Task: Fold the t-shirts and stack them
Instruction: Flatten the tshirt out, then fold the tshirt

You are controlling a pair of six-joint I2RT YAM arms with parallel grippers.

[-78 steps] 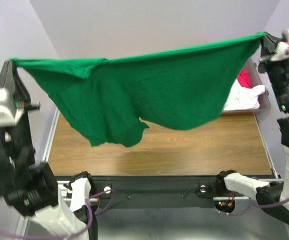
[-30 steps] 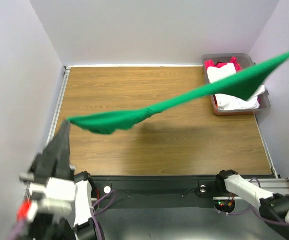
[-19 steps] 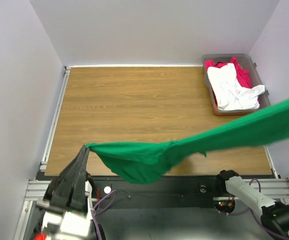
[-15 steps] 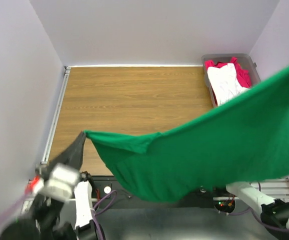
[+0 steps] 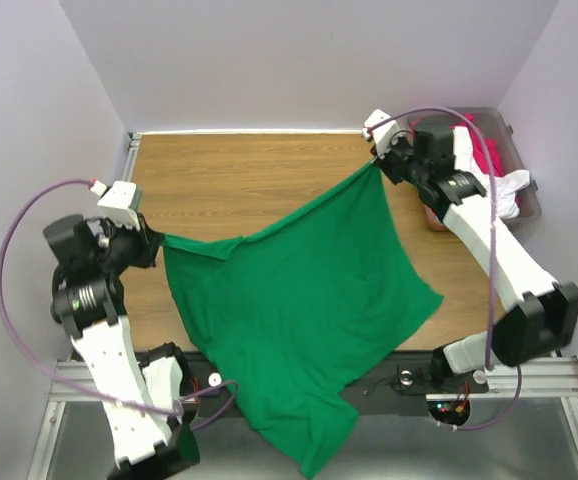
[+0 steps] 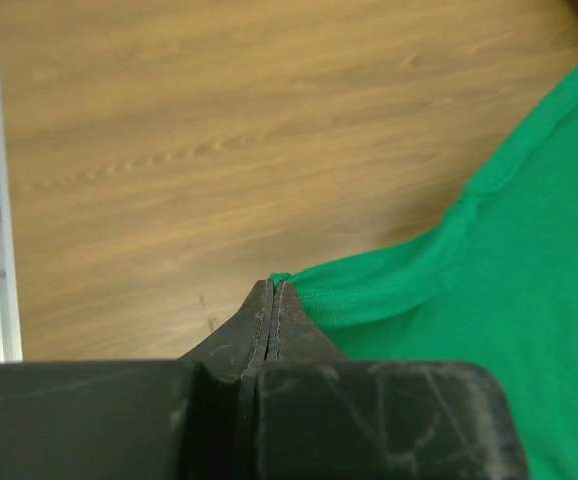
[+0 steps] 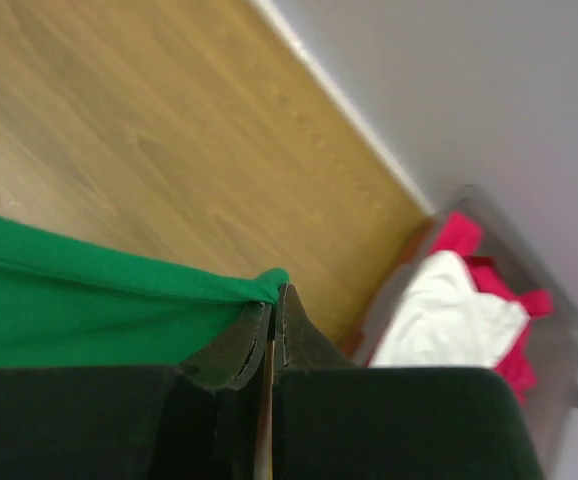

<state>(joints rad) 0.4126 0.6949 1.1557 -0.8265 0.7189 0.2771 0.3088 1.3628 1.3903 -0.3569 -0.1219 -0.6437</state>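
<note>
The green t-shirt (image 5: pixel 299 300) was spread in a rough diamond over the middle of the counter (image 5: pixel 249 180). Its taut upper edge ran on a diagonal from the left side up to the far right. Its long axis ran from the far-right corner down to a narrow tip that hung past the counter's near edge, between the arm bases.

The counter was brown wood-grain with a pale metal rail along its left side. Plain lavender-grey walls (image 5: pixel 299 60) closed it in at the back and on both sides.

The shirt was a bright, even green with soft wrinkles. A fold bunched near its left corner, and a hemmed edge showed in the left wrist view.

The left arm (image 5: pixel 94 310) leaned in from the near left, and the right arm (image 5: pixel 489 240) reached to the far right. A grey-brown bin (image 5: pixel 499 115) sat in the far-right corner of the counter, partly behind the right arm. It held a white t-shirt (image 5: pixel 509 188) lying over a red t-shirt (image 5: pixel 484 155), both crumpled.

The left fingers (image 5: pixel 154 243) were pressed together on the shirt's left corner, with the cloth coming out at their tips (image 6: pixel 269 310). The right fingers (image 5: pixel 381 160) were likewise clamped on the far-right corner (image 7: pixel 269 320), close beside the bin.
</note>
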